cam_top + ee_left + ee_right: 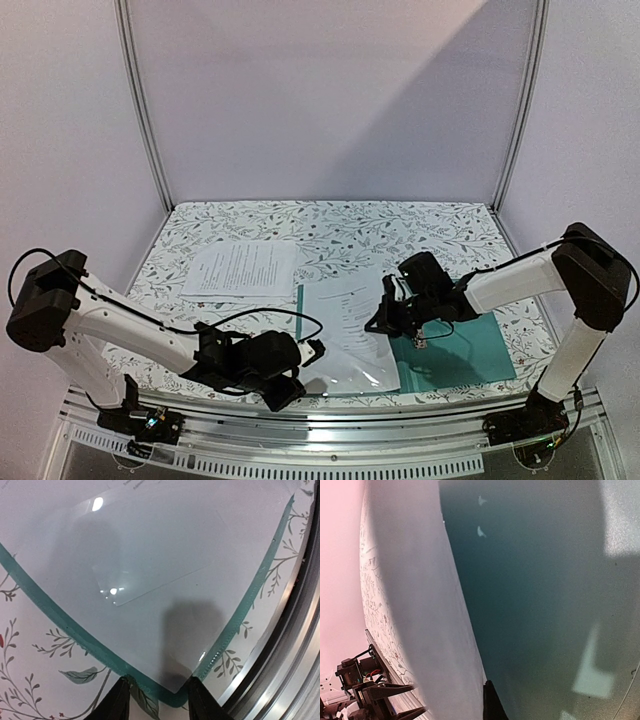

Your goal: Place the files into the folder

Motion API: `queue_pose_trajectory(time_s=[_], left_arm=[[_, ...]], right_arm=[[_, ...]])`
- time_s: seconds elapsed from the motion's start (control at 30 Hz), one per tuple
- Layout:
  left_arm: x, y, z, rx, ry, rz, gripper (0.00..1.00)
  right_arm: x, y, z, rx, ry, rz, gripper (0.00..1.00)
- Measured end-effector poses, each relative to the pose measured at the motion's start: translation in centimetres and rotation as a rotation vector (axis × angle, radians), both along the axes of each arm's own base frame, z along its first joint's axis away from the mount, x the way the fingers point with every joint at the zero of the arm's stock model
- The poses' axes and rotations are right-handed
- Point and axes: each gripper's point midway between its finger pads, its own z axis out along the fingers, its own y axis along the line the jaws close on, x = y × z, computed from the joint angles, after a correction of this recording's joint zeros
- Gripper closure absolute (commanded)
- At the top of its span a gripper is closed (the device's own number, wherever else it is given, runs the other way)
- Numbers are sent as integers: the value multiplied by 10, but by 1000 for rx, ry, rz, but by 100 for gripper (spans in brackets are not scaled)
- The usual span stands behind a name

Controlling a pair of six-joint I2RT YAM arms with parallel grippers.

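Folder (455, 362) open, glossy pale sheet (345, 335) over its left half. A file sheet (240, 268) lies beyond folder's far-left corner. Left gripper (157, 697) fingers spread astride folder's near corner. Right gripper (415, 322) over folder's teal half, fingers: can't tell. We'd pin folder before sliding paper in.

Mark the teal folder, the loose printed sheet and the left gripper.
Flat teal-green rectangular folder (465, 352): top view, its bare right half.
Loose white printed paper sheet (240, 268): top view, its middle.
Left gripper (159, 682): left wrist view, midway between its black fingers.
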Motion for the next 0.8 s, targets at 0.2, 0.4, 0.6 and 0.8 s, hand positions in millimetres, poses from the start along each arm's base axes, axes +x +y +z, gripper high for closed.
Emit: queue_pose_trajectory(time_s=[0.2, 0.4, 0.6, 0.8], left_arm=[[0, 0, 0, -4, -1, 1, 58], [0, -1, 0, -7, 0, 3, 58], [0, -1, 0, -11, 1, 6, 57], [-1, -1, 1, -19, 4, 10, 54]], right_arm=[[-1, 0, -5, -7, 10, 7, 100], [-5, 4, -15, -18, 32, 26, 100], [-5, 8, -16, -19, 32, 38, 100], [-5, 9, -17, -22, 23, 48, 98]])
